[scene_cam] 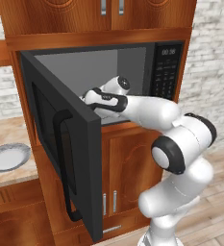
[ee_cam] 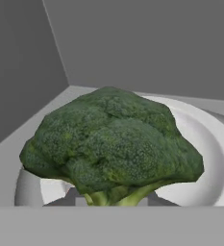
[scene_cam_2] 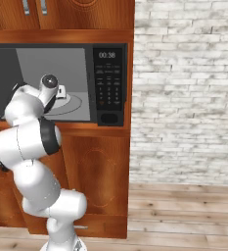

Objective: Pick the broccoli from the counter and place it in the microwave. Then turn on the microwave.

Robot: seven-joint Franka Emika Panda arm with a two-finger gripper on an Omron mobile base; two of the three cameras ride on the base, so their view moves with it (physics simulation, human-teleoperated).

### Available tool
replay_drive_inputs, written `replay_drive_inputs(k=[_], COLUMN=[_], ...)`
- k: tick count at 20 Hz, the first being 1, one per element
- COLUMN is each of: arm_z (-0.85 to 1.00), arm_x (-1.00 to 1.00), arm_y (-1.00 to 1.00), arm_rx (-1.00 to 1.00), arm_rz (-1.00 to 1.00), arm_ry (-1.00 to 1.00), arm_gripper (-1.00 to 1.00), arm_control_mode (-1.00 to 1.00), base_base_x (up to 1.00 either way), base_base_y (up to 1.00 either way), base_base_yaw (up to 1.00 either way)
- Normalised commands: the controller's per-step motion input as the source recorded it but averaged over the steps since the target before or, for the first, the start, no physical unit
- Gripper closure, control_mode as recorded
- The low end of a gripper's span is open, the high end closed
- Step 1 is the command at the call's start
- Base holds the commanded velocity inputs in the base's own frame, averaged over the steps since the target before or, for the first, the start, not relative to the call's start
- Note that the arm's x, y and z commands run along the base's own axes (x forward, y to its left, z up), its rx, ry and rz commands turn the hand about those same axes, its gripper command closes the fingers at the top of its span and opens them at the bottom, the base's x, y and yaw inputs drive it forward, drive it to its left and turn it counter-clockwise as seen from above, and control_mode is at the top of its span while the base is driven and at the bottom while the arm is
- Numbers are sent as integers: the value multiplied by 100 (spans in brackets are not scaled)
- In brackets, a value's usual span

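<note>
The broccoli (ee_cam: pixel 113 144), a dark-green bumpy floret with a pale stem, hangs just above the white glass turntable (ee_cam: pixel 207 158) inside the grey cavity of the microwave (scene_cam: pixel 132 62). My gripper (ee_cam: pixel 111 198) is shut on its stem, and the floret hides most of the fingers. In both base views my arm reaches into the open microwave, with the hand (scene_cam_2: pixel 60 91) over the turntable. The black door (scene_cam: pixel 60 144) stands swung out to the left. The button panel (scene_cam_2: pixel 108 83) with its lit display sits on the right of the cavity.
To the left, the counter (scene_cam: pixel 7 178) carries a round grey plate (scene_cam: pixel 7 156). Reddish wooden cabinets (scene_cam: pixel 128 168) surround the microwave above and below. A white brick wall (scene_cam_2: pixel 184 98) and wooden floor lie to the right.
</note>
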Motion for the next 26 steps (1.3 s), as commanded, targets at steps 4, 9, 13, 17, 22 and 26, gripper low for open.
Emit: replay_drive_inputs(k=[4, 9, 13, 17, 22, 26], arm_z=[-17, -16, -16, -12, -3, 0], arm_x=[36, 30, 34, 24, 4, 0], arm_y=[10, 9, 9, 9, 6, 0], arm_rx=[0, 0, 0, 0, 0, 0], arm_rz=[0, 0, 0, 0, 0, 0], arm_ry=[1, 0, 0, 0, 0, 0], arm_gripper=[100, 100, 100, 100, -100, -100], arm_control_mode=[-100, -100, -100, -100, -100, -100], base_base_x=[0, 0, 0, 0, 0, 0], base_base_y=[0, 0, 0, 0, 0, 0], base_base_yaw=[0, 0, 0, 0, 0, 0])
